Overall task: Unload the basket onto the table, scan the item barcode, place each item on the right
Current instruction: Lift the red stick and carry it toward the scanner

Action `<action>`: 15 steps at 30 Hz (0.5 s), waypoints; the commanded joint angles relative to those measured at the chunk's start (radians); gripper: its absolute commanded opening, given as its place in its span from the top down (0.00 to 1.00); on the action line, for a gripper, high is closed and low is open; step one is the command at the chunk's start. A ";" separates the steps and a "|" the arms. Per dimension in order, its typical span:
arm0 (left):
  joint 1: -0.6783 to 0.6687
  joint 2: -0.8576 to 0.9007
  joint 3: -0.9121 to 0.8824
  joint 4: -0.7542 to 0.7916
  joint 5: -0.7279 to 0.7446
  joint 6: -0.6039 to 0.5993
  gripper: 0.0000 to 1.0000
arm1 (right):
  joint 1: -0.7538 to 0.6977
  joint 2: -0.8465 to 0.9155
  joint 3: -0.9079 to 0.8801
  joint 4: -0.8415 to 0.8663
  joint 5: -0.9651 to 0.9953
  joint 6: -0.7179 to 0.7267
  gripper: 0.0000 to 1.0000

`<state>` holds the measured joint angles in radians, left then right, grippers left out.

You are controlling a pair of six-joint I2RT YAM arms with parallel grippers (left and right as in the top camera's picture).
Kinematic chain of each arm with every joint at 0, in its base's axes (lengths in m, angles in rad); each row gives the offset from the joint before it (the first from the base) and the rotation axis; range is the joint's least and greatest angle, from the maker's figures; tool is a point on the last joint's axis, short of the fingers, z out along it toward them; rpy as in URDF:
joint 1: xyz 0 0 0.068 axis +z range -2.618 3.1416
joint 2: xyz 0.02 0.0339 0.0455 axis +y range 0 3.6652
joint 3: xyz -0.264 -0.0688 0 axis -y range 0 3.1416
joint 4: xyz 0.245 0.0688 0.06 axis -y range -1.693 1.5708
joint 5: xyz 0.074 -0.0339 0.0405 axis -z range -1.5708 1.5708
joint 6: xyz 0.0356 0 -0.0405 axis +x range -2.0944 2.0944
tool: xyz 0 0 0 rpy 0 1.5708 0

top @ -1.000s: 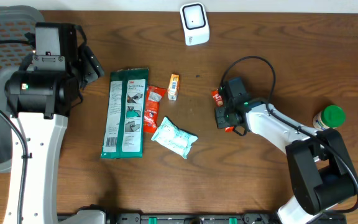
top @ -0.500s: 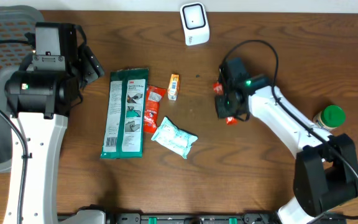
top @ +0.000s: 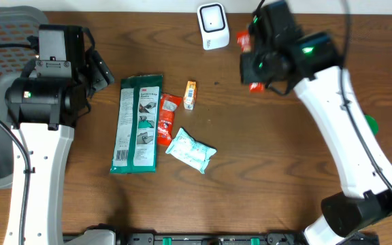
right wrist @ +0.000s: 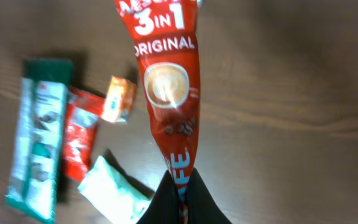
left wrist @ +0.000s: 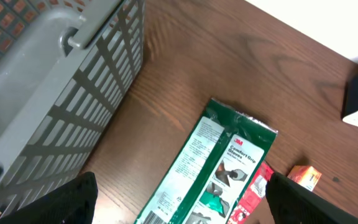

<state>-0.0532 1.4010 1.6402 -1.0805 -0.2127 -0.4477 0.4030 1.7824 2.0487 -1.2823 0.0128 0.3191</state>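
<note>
A red "3 in 1" coffee sachet [right wrist: 166,87] hangs lengthwise in the right wrist view, and my right gripper [right wrist: 181,193] is shut on its lower end. In the overhead view that gripper [top: 258,64] is raised high just right of the white barcode scanner [top: 213,26], with the sachet's red ends [top: 243,42] showing either side of it. No barcode shows on the sachet. My left gripper [left wrist: 179,199] stands open and holds nothing, above the table between the grey basket [left wrist: 48,93] and a green pack [left wrist: 210,162].
On the table lie the green pack [top: 138,122], a red packet [top: 167,119], a small orange box [top: 190,94] and a white-teal pouch [top: 190,150]. The grey basket [top: 5,41] stands at far left. A green-lidded bottle [top: 369,124] is partly hidden behind the right arm.
My right arm has lifted the sachet off the table and carried it up and toward the back, beside the scanner. The left arm has not moved.
</note>
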 commanded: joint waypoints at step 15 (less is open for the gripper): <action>0.004 0.003 0.016 -0.003 -0.013 0.002 0.13 | 0.003 0.472 0.519 0.157 0.036 -0.052 0.99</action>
<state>-0.0532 1.4010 1.6402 -1.0805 -0.2131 -0.4477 0.4026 2.1757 2.5538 -1.1839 0.0353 0.3054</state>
